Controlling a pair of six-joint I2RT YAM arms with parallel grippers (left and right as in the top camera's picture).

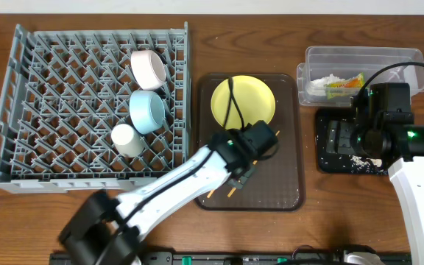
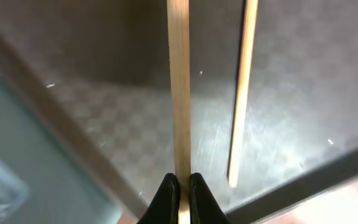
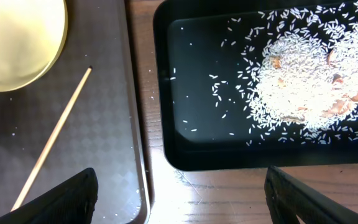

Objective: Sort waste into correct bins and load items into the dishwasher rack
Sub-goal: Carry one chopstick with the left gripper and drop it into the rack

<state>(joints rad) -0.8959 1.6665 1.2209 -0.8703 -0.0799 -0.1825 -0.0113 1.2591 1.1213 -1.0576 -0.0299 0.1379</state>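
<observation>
Left gripper (image 2: pixel 179 198) pinching one chopstick (image 2: pixel 179 87), arm stretched low.
I see second chopstick (image 2: pixel 241 93) right of jaws; right gripper (image 3: pixel 180 199) spread wide, black tray (image 3: pixel 197 143) just ahead.

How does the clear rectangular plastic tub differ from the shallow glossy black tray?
The clear rectangular plastic tub is see-through and deeper-walled; the glossy black tray is opaque and shallow. The tub holds a green-yellow snack wrapper and crumpled white paper; the tray holds loose rice-like scraps. Both are rectangular, right of the brown serving tray.
</observation>
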